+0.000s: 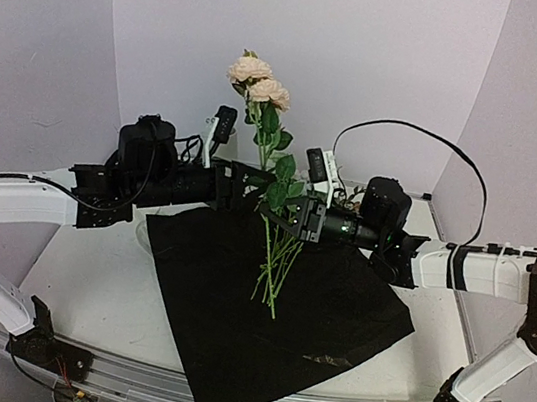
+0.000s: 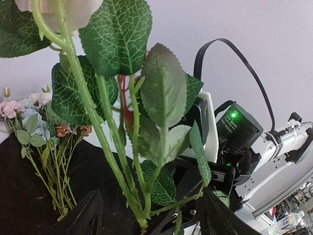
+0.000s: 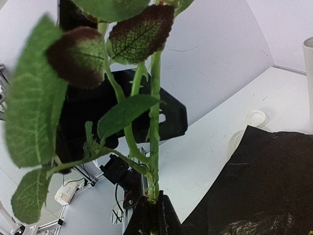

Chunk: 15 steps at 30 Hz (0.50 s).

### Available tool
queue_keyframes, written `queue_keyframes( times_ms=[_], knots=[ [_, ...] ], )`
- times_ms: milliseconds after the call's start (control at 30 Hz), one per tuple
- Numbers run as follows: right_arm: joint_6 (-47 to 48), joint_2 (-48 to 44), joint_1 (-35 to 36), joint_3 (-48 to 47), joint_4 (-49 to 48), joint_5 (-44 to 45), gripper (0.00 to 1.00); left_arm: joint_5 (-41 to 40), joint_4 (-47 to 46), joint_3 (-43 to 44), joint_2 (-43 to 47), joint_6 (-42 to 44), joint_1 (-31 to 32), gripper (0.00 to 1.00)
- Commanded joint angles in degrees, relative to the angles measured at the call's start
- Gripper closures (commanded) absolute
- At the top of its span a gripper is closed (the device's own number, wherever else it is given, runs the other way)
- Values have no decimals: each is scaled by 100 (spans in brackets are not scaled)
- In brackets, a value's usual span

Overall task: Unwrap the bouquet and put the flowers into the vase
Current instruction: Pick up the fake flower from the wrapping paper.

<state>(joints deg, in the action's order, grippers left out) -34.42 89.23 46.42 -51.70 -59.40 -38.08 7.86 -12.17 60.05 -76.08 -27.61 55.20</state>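
Note:
A rose stem with peach blooms (image 1: 258, 80) and green leaves stands upright between the two arms. My right gripper (image 3: 152, 216) is shut on this stem (image 3: 155, 127) just below the leaves, (image 1: 291, 217). My left gripper (image 2: 149, 218), (image 1: 239, 192) is open, with its dark fingers (image 2: 83, 215) well apart on either side of the rose stems (image 2: 115, 161). Other flowers (image 2: 29, 115) with small pink, blue and rust blooms rest on the black wrapping sheet (image 1: 259, 331); their green stems (image 1: 274, 263) show in the top view. The white vase (image 3: 309, 73) shows only as a sliver at the right wrist view's right edge.
A cream ribbon (image 3: 247, 128) lies on the white table (image 1: 84, 285) beside the sheet's edge. The black sheet reaches past the table's near edge. Both arms meet over the table's middle, with a black cable (image 1: 430, 134) looping above the right arm.

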Motion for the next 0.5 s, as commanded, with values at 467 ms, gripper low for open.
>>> queue_keyframes(
  times_ms=[467],
  knots=[
    [-253, -312, 39, -460, -265, -42, 100, 601, -277, -1059, 1371, 1392, 8, 8]
  ],
)
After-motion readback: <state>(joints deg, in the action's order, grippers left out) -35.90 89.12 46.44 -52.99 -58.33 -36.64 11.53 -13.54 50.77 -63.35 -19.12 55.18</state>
